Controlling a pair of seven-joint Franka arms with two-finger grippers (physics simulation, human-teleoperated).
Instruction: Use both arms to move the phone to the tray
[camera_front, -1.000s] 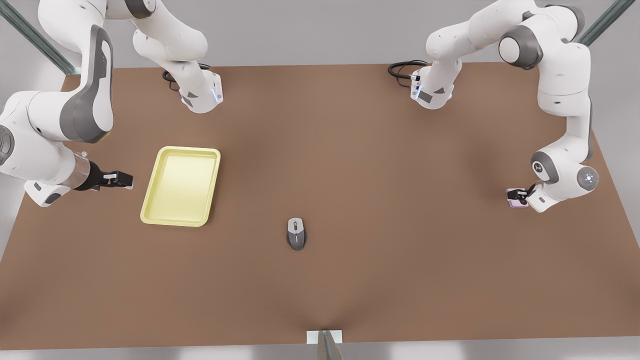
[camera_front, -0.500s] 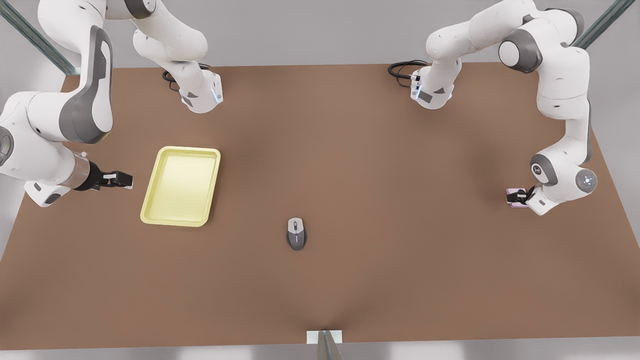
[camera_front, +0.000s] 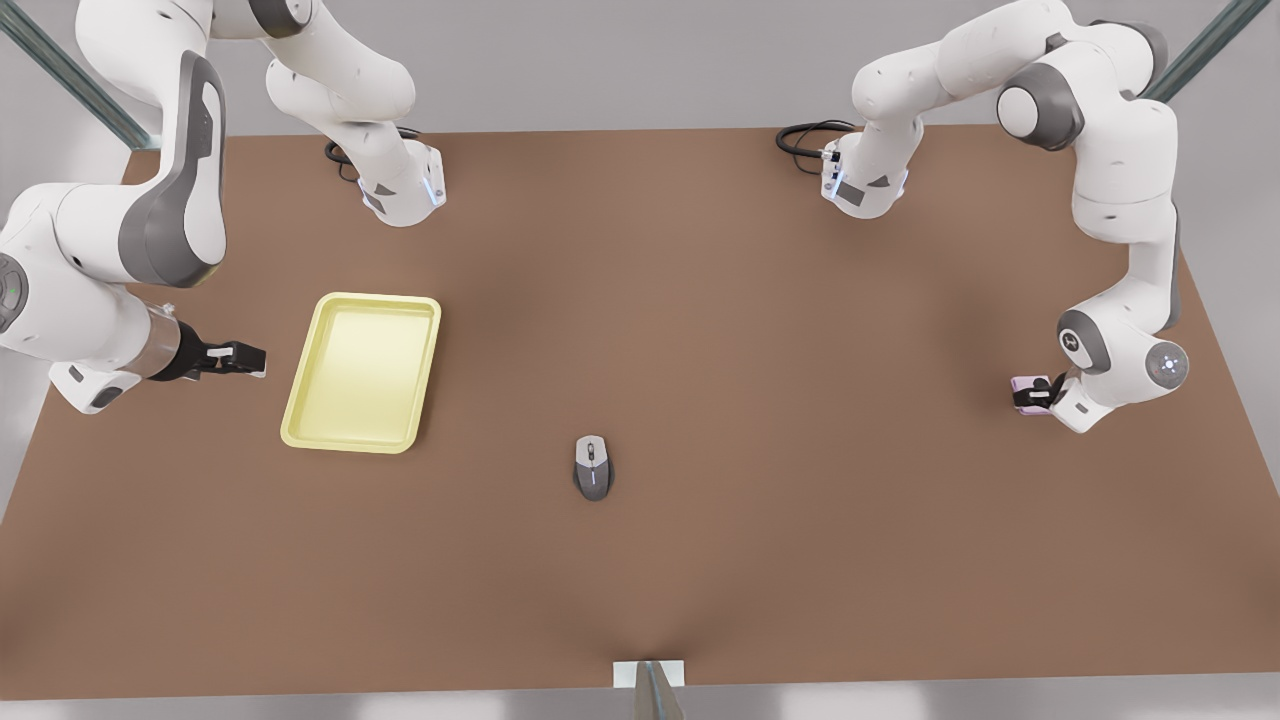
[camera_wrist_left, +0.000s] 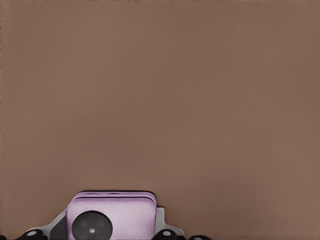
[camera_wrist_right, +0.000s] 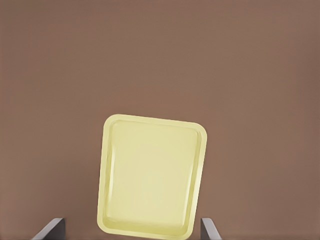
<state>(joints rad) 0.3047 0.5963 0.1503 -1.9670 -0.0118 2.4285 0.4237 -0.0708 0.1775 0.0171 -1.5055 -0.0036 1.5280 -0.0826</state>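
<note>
The phone sits at the table's far right in the front view, clamped between the left gripper's closed-in fingers, and has shifted slightly since a second ago. The right gripper stays spread wide and empty, waiting just left of the tray.

We see a simulated robot test bench: a plain brown matte tabletop, two white jointed arms bolted at its far edge, grey metal frame struts, and bare grey surroundings.
</note>
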